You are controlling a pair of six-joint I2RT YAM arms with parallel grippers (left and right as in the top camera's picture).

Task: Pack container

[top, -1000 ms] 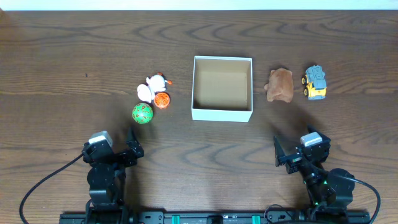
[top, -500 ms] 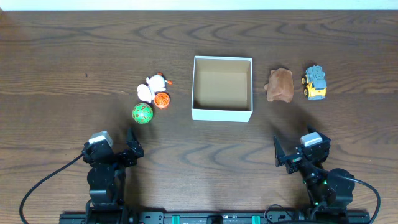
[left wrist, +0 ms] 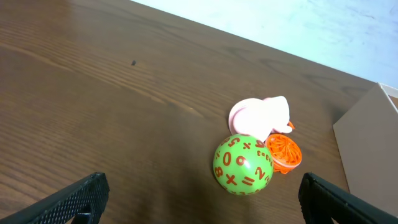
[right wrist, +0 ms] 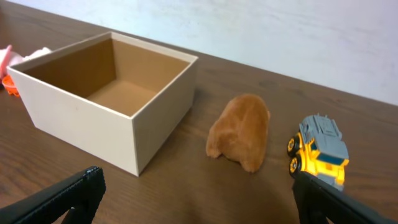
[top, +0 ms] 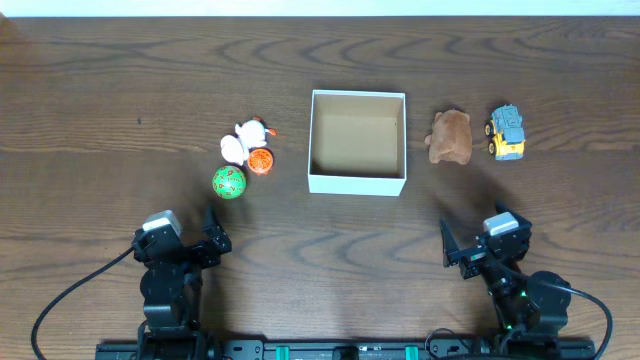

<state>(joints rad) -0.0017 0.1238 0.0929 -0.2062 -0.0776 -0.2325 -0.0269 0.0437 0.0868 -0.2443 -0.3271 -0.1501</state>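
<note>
The container (top: 357, 183), a square white box with a tan-brown inside, stands at mid table and holds nothing; it also shows in the right wrist view (right wrist: 81, 112). Left of it lie a green number ball (top: 229, 182), an orange cup-like toy and a white-pink toy (top: 247, 138). Right of it lie a brown plush (top: 451, 136) and a yellow-grey toy truck (top: 507, 132). My left gripper (top: 185, 241) is open and empty, near the front edge, in front of the green ball (left wrist: 242, 165). My right gripper (top: 484, 240) is open and empty, in front of the plush (right wrist: 239, 132).
The dark wood table (top: 120, 90) runs to a pale far edge. Both arm bases sit at the near edge.
</note>
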